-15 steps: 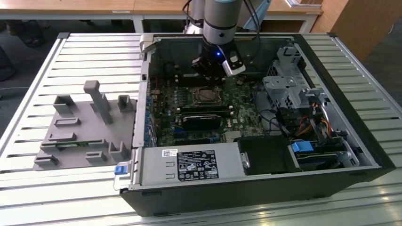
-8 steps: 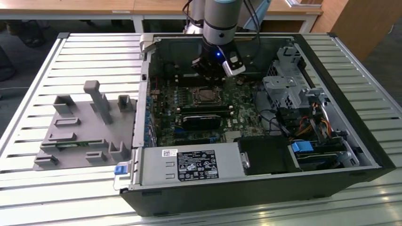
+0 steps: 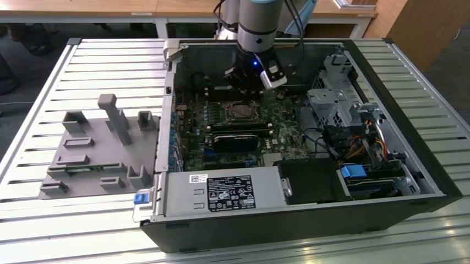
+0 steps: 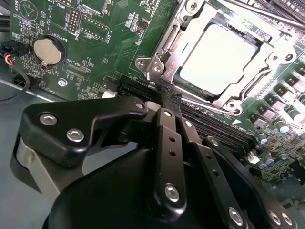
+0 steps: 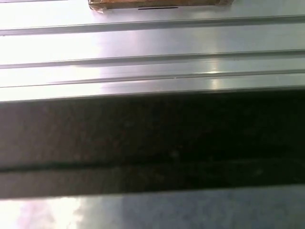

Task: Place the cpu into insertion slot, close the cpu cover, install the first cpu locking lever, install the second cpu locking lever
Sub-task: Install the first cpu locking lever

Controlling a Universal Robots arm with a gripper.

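Slatted metal bench (image 3: 74, 220), wooden desks behind at 12 o'clock in the exterior view. On it: 1 open black PC case (image 3: 294, 231) and 1 grey plastic fixture (image 3: 96, 154) at the case's 9 o'clock, touching or just beside its wall.

Counts inside the case: 1 green board (image 3: 220, 148); 1 silver PSU (image 3: 224, 193) w/ labels at 6 o'clock; 1 drive cage (image 3: 334, 107) at 3 o'clock; 1 blue tab (image 3: 355, 171) lower down; orange and other cables near it. 1 coin cell (image 4: 46, 51) on the board in the second wrist view. 1 arm.

Task items: 1 cpu (image 4: 219, 57), flat square, pale silver top, glaring bright, seated in the slot (image 4: 180, 81), roughly board centre. 1 cover (image 4: 248, 98), thin silver frame w/ big square window, lies down flat around the chip, chip showing through the window. Screw heads at the frame corners. Levers: can't tell their state. In the exterior view the cpu (image 3: 239, 111) reads as a small dull square inside its metal surround.

Arm: grey-and-silver wrist comes down near vertical from 12 o'clock into the case, blue light on it, white block on its side. Gripper (image 3: 246, 82) hangs just above the board at the socket's 12 o'clock. In the second wrist view the gripper (image 4: 167, 95) tips meet in a closed point beside the cover's corner; nothing held. Contact w/ the frame: can't tell.

First wrist view: bench slats and a dark band, the case wall (image 5: 152, 143).
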